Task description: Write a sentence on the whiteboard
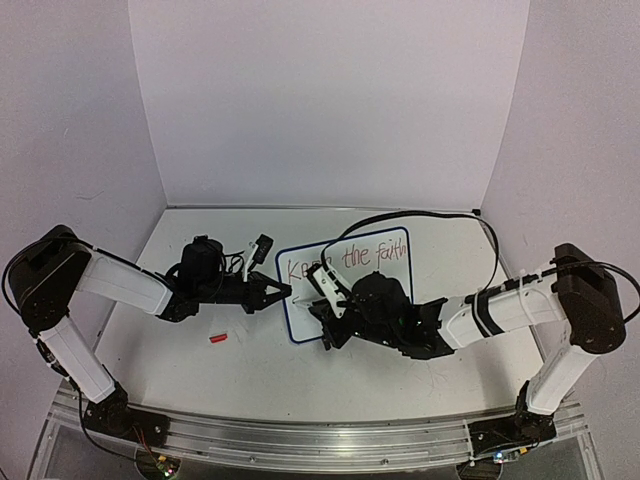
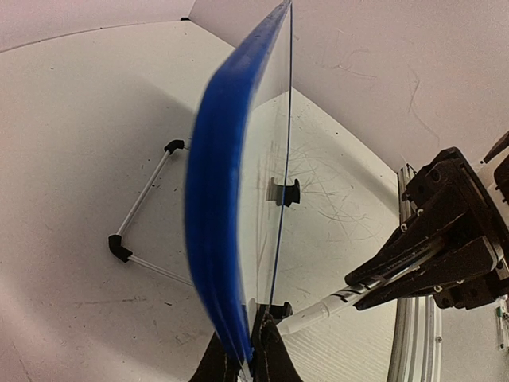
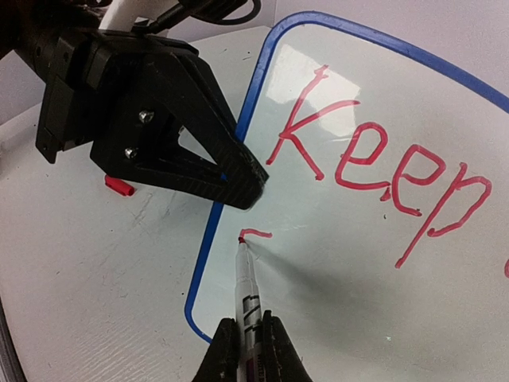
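Left hand and right hand clamped shut.

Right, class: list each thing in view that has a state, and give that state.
Small blue-rimmed white whiteboard: gripped at its edge.
Red handwritten sentence: unfinished; "Keep the faith" written, second line barely begun.
Thin white marker: uncapped, tip on the whiteboard.
Small red cap: off, lying on the table.
Left pincer: shut on the whiteboard.
Right pincer: shut on the marker.
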